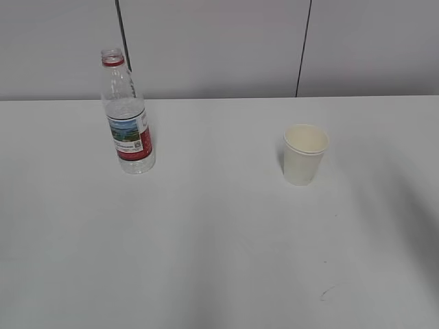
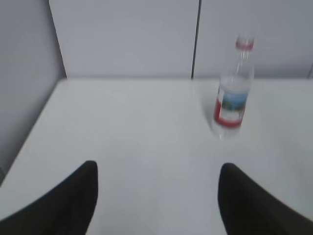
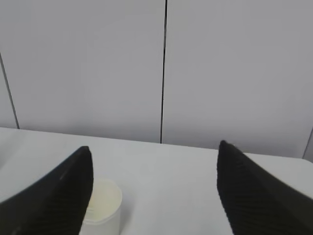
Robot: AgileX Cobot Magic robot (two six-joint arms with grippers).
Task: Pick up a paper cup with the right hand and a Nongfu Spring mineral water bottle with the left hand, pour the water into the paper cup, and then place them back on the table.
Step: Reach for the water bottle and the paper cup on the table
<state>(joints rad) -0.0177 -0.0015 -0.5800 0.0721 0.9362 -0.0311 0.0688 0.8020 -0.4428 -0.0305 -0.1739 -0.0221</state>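
The Nongfu Spring bottle (image 1: 127, 113) stands upright on the white table (image 1: 206, 240) at the back left, uncapped, red neck ring showing. It also shows in the left wrist view (image 2: 232, 93), far ahead and to the right of my open, empty left gripper (image 2: 156, 169). The cream-white paper cup (image 1: 305, 153) stands upright right of centre. In the right wrist view the cup (image 3: 103, 208) sits low, partly behind the left fingertip (image 3: 63, 196) of my open, empty right gripper (image 3: 154, 152). Neither arm shows in the exterior view.
A grey panelled wall (image 1: 219, 48) with dark vertical seams runs behind the table's back edge. A small dark scuff (image 1: 326, 293) marks the table near the front right. The table's left edge (image 2: 34, 132) shows in the left wrist view.
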